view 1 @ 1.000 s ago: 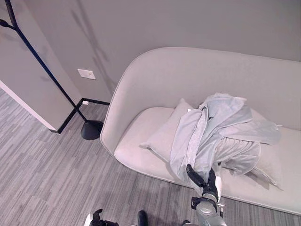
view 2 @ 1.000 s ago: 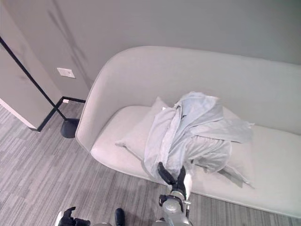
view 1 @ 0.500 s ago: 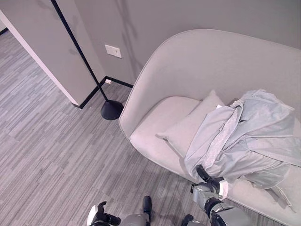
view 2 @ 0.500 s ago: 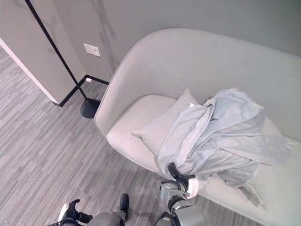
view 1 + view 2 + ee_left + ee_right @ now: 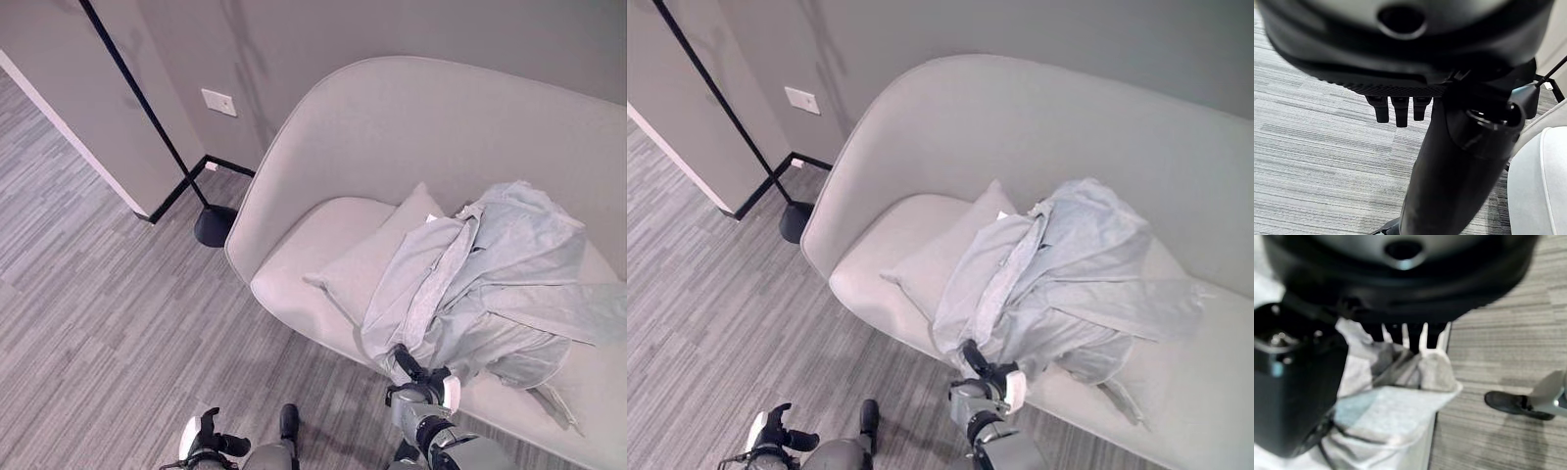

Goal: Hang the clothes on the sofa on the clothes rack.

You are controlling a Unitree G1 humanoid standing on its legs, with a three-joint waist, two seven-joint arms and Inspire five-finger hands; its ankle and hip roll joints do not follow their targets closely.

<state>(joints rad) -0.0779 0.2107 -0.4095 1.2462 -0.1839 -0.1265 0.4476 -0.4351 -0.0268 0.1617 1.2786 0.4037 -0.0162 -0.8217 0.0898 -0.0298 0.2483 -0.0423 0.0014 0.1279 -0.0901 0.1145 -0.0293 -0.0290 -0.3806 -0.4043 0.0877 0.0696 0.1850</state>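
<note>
Pale grey-blue clothes [image 5: 490, 279] lie heaped on the light grey sofa [image 5: 392, 137], draped partly over a cushion [image 5: 367, 269] and hanging over the seat's front edge. From the head views, the right hand [image 5: 419, 377] sits at that front edge, right at the lowest fold of the garment, its dark fingers reaching up into the cloth and the white-covered back of the hand beside them. The right wrist view adds what the head views cannot settle: past the hand's dark bulk, the fingers [image 5: 1422, 340] are still open and reach into bunched fabric [image 5: 1400, 406], so the hand is not yet clamped on the clothes, with striped grey carpet [image 5: 1508, 357] beside the hanging cloth.

The black clothes rack [image 5: 157, 127] stands well apart from the clothes, off the sofa's left end near the wall corner, its round base [image 5: 214, 226] on the carpet and its pole slanting up out of the head views. A white wall plate [image 5: 218, 102] is beside it.

The left hand [image 5: 201, 441] hangs low over the carpet, well apart from the sofa. Its own wrist view shows short dark fingers [image 5: 1396, 110] spread open with nothing in them.
</note>
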